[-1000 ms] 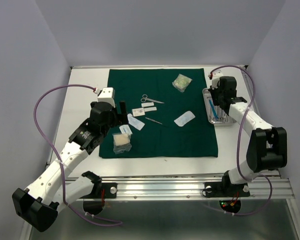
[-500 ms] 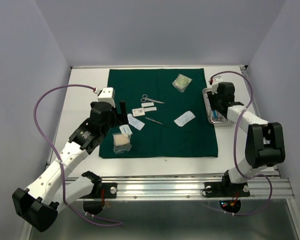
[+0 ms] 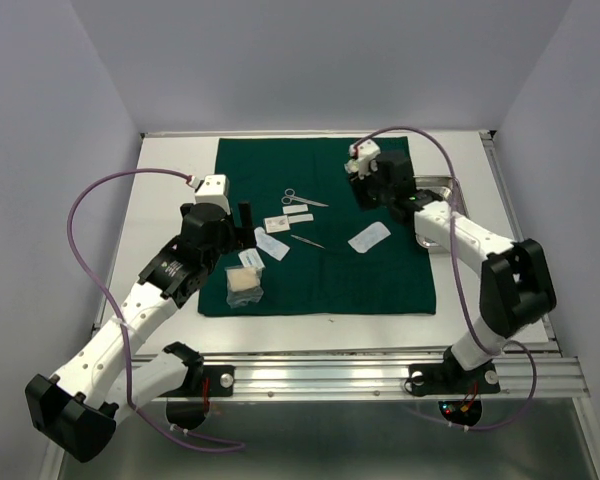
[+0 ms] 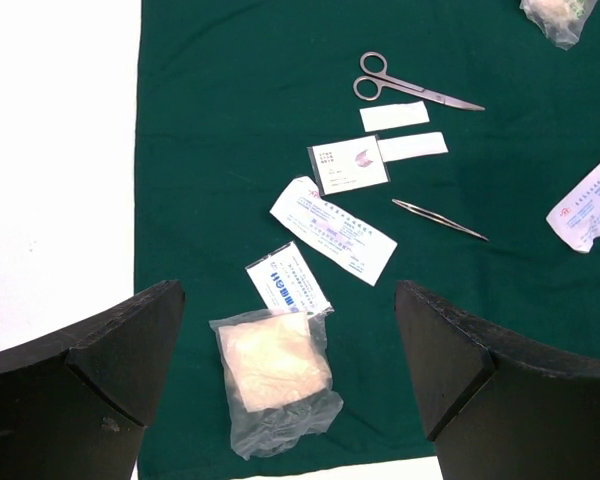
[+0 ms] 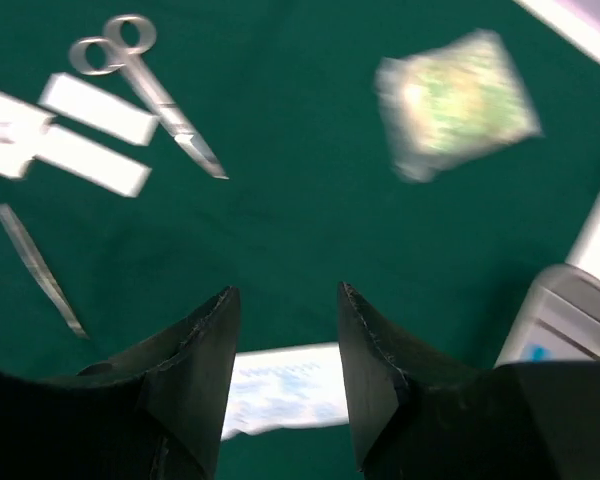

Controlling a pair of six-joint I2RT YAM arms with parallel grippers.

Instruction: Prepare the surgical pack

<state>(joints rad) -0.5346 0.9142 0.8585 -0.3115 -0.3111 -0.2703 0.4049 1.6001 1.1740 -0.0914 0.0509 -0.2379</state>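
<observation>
The dark green drape (image 3: 320,262) lies flat mid-table. On it are scissors (image 3: 302,199), forceps (image 3: 307,241), a bagged gauze pad (image 3: 244,285) and white packets (image 3: 369,237). The steel tray (image 3: 442,182) stands off the drape's right edge, partly hidden by my right arm. My left gripper (image 3: 238,232) hovers wide open and empty over the gauze bag (image 4: 277,375). My right gripper (image 3: 368,195) is open and empty above the drape, with a white packet (image 5: 280,390) below its fingertips. The right wrist view also shows the scissors (image 5: 145,75), a greenish gauze packet (image 5: 460,100) and the tray (image 5: 565,315).
A small card (image 4: 350,165), two white strips (image 4: 395,117) and two printed packets (image 4: 333,228) lie left of centre on the drape. Bare white table (image 3: 170,215) borders the drape on the left. Purple cables loop off both arms.
My right arm has swung left from over the tray to above the drape's upper middle, now covering the greenish gauze packet in the top view. The left arm has not moved.
</observation>
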